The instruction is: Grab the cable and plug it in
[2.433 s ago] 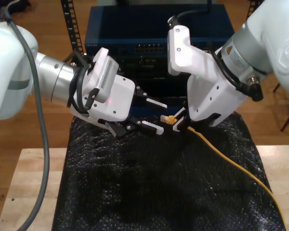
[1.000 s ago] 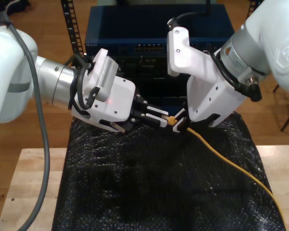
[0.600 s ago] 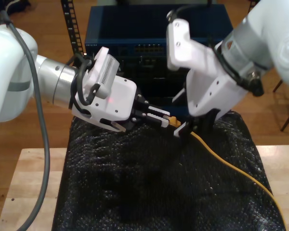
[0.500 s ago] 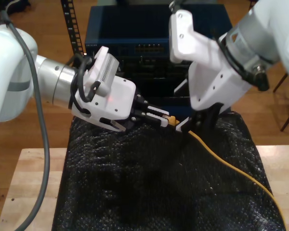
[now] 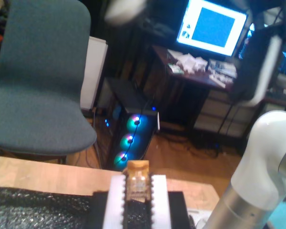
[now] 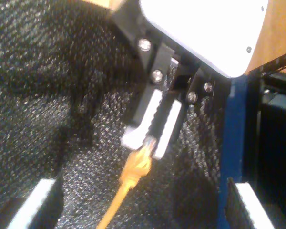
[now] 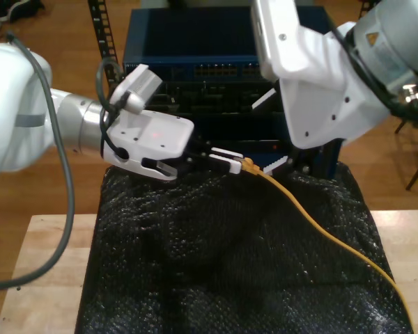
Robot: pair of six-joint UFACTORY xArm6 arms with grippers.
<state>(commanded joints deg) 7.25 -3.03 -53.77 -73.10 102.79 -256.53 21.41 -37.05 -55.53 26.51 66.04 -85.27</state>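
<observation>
Black bubble-wrap mat [image 7: 223, 271] covered most of the tabletop [image 7: 42, 257]. Blue rack unit [image 7: 195, 49] stood behind; port labels were unreadable. My first gripper [image 7: 230, 160] was clamped on the plug of the cable [image 7: 320, 226], which trailed across the mat toward the exterior view's lower right. My second gripper [image 7: 292, 161] hung beside it, fingers spread, holding nothing.

Exterior view: even, warm indoor lighting, with sharp focus and faint speckled glints on the black bubble wrap [image 7: 230, 264]. First wrist view: a room in ordinary indoor light, with a glaring blue monitor [image 5: 212, 27] and coloured fan lights [image 5: 128, 140], the whole frame soft, the near plug [image 5: 137, 183] blurred. Second wrist view: soft throughout, the white housing [image 6: 205, 28] overexposed.
</observation>
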